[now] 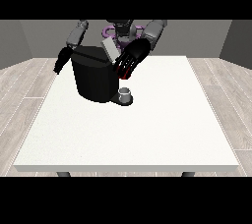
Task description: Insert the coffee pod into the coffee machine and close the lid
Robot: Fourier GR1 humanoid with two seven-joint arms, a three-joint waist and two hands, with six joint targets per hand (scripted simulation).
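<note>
The black coffee machine (95, 76) stands on the white table (147, 129) at the back left. Its grey lid (110, 49) is tilted up at the top. The hand at the view's right (133, 56) reaches over the machine's upper right side, beside the lid. Its fingers (122, 67) point down-left and are wrapped around a red thing beside the machine (124, 74). I see the red thing held in that hand. A small grey thing (126, 93) stands on the machine's base at the front right. The hand at the view's left (61, 61) hangs left of the machine with its fingers straight down.
The machine fills the table's back-left part. The table's front edge (128, 168) lies well away from both hands. A purple ring-shaped part (108, 32) shows on the robot's body behind the machine.
</note>
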